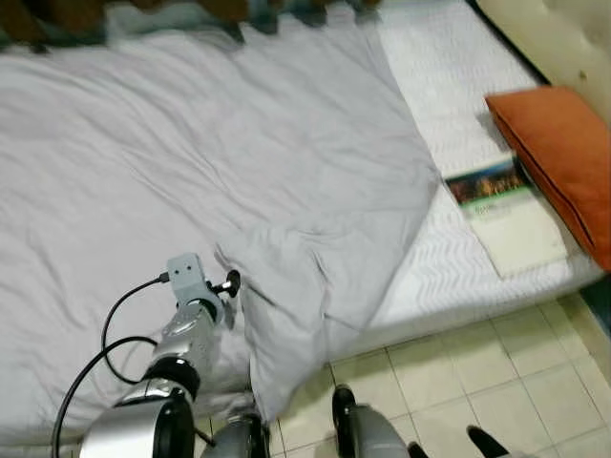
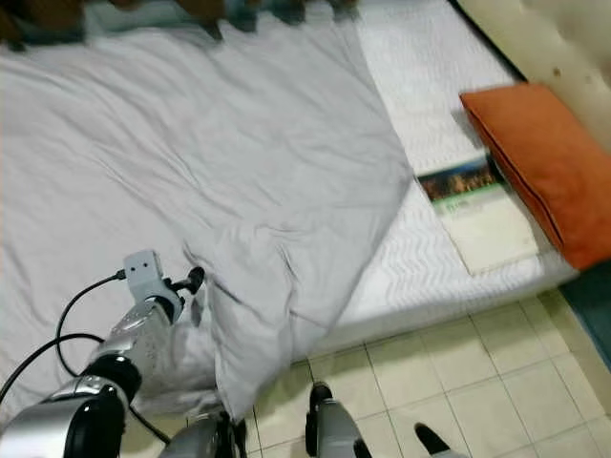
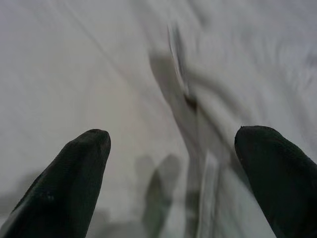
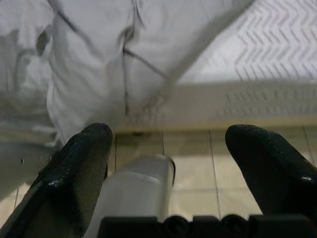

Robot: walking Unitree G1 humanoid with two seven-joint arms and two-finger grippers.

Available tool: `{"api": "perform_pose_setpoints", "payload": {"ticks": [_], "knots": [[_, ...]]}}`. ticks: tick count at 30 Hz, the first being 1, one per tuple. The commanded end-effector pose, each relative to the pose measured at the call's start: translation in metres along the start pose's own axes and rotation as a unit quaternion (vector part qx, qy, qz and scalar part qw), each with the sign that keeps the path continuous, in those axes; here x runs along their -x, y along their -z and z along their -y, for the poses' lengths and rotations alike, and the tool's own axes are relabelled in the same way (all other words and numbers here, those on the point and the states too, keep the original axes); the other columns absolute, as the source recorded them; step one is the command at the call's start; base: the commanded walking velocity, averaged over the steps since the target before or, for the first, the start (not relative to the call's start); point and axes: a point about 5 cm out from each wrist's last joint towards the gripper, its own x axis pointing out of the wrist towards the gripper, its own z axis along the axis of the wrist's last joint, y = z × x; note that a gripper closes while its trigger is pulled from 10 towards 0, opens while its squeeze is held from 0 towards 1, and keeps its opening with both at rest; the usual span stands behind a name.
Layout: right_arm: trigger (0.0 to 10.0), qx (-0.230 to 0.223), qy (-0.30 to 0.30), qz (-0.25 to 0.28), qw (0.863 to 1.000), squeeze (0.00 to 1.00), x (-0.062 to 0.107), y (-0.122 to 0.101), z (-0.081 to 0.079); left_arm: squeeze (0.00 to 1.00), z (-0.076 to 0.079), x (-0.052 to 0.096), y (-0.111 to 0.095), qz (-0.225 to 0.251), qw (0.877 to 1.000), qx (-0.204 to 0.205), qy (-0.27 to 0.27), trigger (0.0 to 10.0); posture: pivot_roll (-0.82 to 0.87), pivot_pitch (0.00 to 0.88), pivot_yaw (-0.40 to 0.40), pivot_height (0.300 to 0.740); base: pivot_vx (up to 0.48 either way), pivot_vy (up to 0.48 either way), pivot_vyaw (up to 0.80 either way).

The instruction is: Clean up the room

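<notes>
Duvet (image 1: 191, 162) covers most of the bed, spread over the left and centre of the head views, w/ one corner folded back and spilling off the near edge toward the floor (image 1: 477, 372) at lower centre. That fold leaves the mattress (image 1: 430, 277) bare on the right, so the bed reads as half-made and the cover prob needs pulling across. Left gripper (image 1: 232, 282) sits at lower left, right at the bunched fold, arm reaching up from the bottom edge w/ a black cable looping beside it; placed there, I'd judge, to catch the hem where fabric is thickest and easiest to pinch. Left wrist view shows its fingers (image 3: 74, 178) spread wide w/ only grey cloth between them, nothing pinched yet; picture is blurred, so touching vs just above the cloth can't be told. Right gripper (image 4: 168, 173) hangs low by the bed's near side, fingers also spread apart, holding nothing, looking at tiles and the draped corner; looks idle. Book (image 1: 501, 215) lies flat on the bare mattress at right, just beside an orange pillow (image 1: 563, 153) that rests against the headboard (image 1: 573, 48) in the upper right corner. Both sit in the duvet's way if it gets drawn over, so they may need shifting first.
</notes>
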Motion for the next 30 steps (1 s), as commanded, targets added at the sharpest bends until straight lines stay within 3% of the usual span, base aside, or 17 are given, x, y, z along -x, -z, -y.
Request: {"api": "perform_pose_setpoints", "payload": {"ticks": [1, 4, 5, 6, 7, 10, 14, 15, 20, 24, 29, 30], "knots": [[10.0, -0.009, -0.001, -0.034, 0.999, 0.0, 0.019, 0.003, -0.008, 1.0, 0.0, 0.001, 0.007, -0.011, 1.0, 0.02, -0.006, 10.0, -0.46, 0.624, -0.057, 0.74, 0.0, 0.0, 0.0], [10.0, -0.024, -0.002, -0.048, 0.999, 0.0, 0.035, 0.001, -0.02, 1.0, 0.016, -0.002, -0.003, 0.007, 0.998, 0.051, 0.029, 10.0, -0.47, 0.647, -0.06, 0.74, 0.0, 0.0, 0.0], [10.0, -0.024, -0.004, -0.05, 0.998, 0.0, 0.037, 0.0, -0.022, 0.77, 0.019, -0.003, -0.006, 0.011, 0.998, 0.056, 0.036, 10.0, -0.47, 0.652, -0.058, 0.74, 0.0, 0.0, 0.0], [10.0, -0.024, -0.005, -0.052, 0.998, 0.0, 0.038, -0.001, -0.024, 0.0, 0.023, -0.003, -0.008, 0.015, 0.997, 0.067, 0.043, 10.0, -0.47, 0.653, -0.057, 0.74, 0.0, 0.0, 0.0], [10.0, -0.024, -0.005, -0.052, 0.998, 0.0, 0.038, -0.001, -0.024, 0.0, 0.023, -0.003, -0.008, 0.015, 0.997, 0.067, 0.043, 10.0, -0.47, 0.653, -0.057, 0.74, 0.0, 0.0, 0.0], [10.0, -0.03, 0.002, -0.058, 0.998, 0.0, 0.04, -0.002, -0.026, 0.0, 0.042, -0.004, -0.012, 0.016, 0.993, 0.099, 0.069, 10.0, -0.47, 0.663, -0.039, 0.74, 0.0, 0.0, 0.0], [10.0, -0.032, 0.006, -0.062, 0.998, 0.0, 0.042, -0.002, -0.029, 0.0, 0.046, -0.003, -0.003, 0.0, 0.994, 0.087, 0.073, 10.0, -0.47, 0.662, -0.03, 0.74, 0.0, 0.0, 0.0], [10.0, -0.034, 0.007, -0.063, 0.997, 0.0, 0.042, -0.001, -0.03, 0.0, 0.044, -0.002, 0.002, -0.009, 0.994, 0.087, 0.067, 0.0, -0.47, 0.662, -0.024, 0.74, 0.0, 0.0, 0.0], [10.0, -0.04, 0.011, -0.068, 0.997, 0.0, 0.043, 0.001, -0.034, 0.0, 0.041, 0.0, 0.013, -0.026, 0.994, 0.087, 0.059, 0.0, -0.47, 0.662, -0.01, 0.74, 0.0, 0.0, 0.0], [10.0, -0.043, 0.02, -0.071, 0.996, 0.0, 0.04, 0.005, -0.031, 0.0, 0.046, -0.001, 0.007, -0.012, 0.997, 0.026, 0.072, 0.0, -0.44, 0.646, 0.009, 0.74, 0.0, 0.0, 0.0], [10.0, -0.043, 0.023, -0.07, 0.996, 0.0, 0.036, 0.007, -0.029, 0.0, 0.049, -0.001, 0.006, -0.009, 0.996, 0.013, 0.084, 0.0, -0.43, 0.632, 0.015, 0.74, 0.0, 0.0, 0.0], [10.0, -0.042, 0.023, -0.066, 0.997, 0.0, 0.03, 0.009, -0.027, 0.0, 0.048, -0.001, 0.006, -0.006, 0.996, -0.017, 0.085, 0.0, -0.41, 0.598, 0.022, 0.74, 0.0, 0.0, 0.0]]}}
